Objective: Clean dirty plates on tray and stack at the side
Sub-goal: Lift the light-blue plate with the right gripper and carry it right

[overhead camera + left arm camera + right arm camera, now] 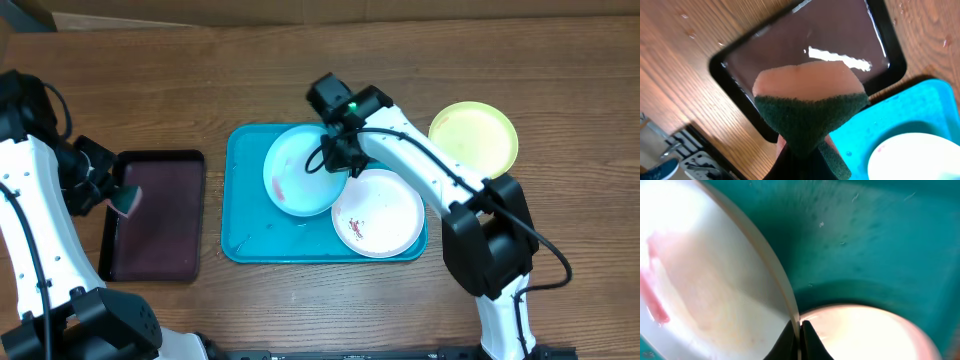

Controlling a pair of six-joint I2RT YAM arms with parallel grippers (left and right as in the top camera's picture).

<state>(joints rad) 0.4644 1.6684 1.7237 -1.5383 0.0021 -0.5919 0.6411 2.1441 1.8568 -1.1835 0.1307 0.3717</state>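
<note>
Teal tray (240, 235) holds two plates (blue (290, 180), white (390, 215)).

Three round shallow plastic plates: a light blue plate (300, 170) and a white plate (382, 214) at centre, a yellow-green plate (474, 137) at upper right. Two rectangular plastic trays: a teal-blue tray (245, 215) and a dark maroon tray (155, 215). One green-backed sponge (807, 107).

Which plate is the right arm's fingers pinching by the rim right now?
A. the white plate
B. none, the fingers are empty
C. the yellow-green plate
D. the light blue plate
D. The right gripper is closed on the edge of the light blue plate, lifted at a tilt over the teal tray, as the right wrist view confirms.
</note>
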